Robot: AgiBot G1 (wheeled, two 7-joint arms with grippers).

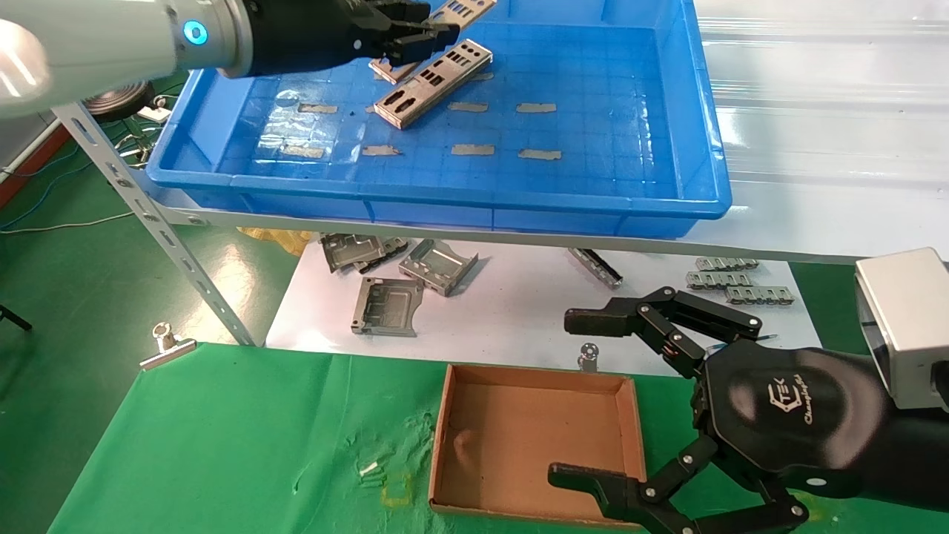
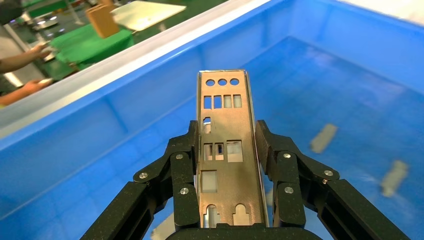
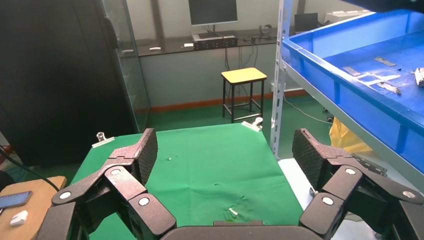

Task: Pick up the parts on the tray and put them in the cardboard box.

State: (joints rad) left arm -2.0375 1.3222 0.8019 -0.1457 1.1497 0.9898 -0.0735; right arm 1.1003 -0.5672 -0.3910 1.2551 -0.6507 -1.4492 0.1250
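Left gripper (image 1: pixel 415 33) is at the top of the head frame, over the far left part of the tray (image 1: pixel 697 141), fingers (image 2: pixel 182 170) clamped on the long edges of one part (image 2: pixel 225 150); wrist view shows the plate squarely between the pads, punched end sticking out past the tips, blue tray floor behind it. That held plate runs off toward the upper edge of the head frame. A second part (image 1: pixel 434 81) lies flat on the tray floor just below the gripper, angled up to the right; there's possibly a third plate end (image 1: pixel 391 70) peeking out beneath the fingers, can't say for sure since the gripper covers most of it. Grey tape strips (image 1: pixel 472 150) sit in rows on the tray floor. Cardboard box (image 1: pixel 535 443) is at lower centre on the green cloth (image 1: pixel 222 445), nothing visible inside it. Right gripper (image 1: pixel 593 397) hangs at lower right beside the box's right wall, fingers spread wide, holding nothing. Grey brackets (image 1: pixel 389 305) and ridged strips (image 1: pixel 730 280) lie on the white sheet (image 1: pixel 511 311) under the shelf.
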